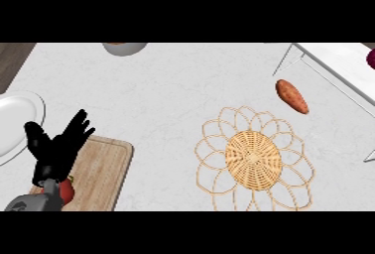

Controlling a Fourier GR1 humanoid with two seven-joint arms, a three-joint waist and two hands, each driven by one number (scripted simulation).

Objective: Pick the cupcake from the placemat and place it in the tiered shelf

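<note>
The black left hand (58,144) rests spread above the pale wooden board (99,171); the round woven wicker placemat (254,159) bears no cupcake; the white tiered shelf (337,64) shows none either.

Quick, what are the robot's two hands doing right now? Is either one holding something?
Left hand: open, fingers up, holding nothing, over the wooden board at the lower left.
Right hand: not in view, so it cannot be told.

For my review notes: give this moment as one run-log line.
left hand open, resting over cutting board | right hand not in view | placemat without cupcake | tiered shelf upper right
</note>
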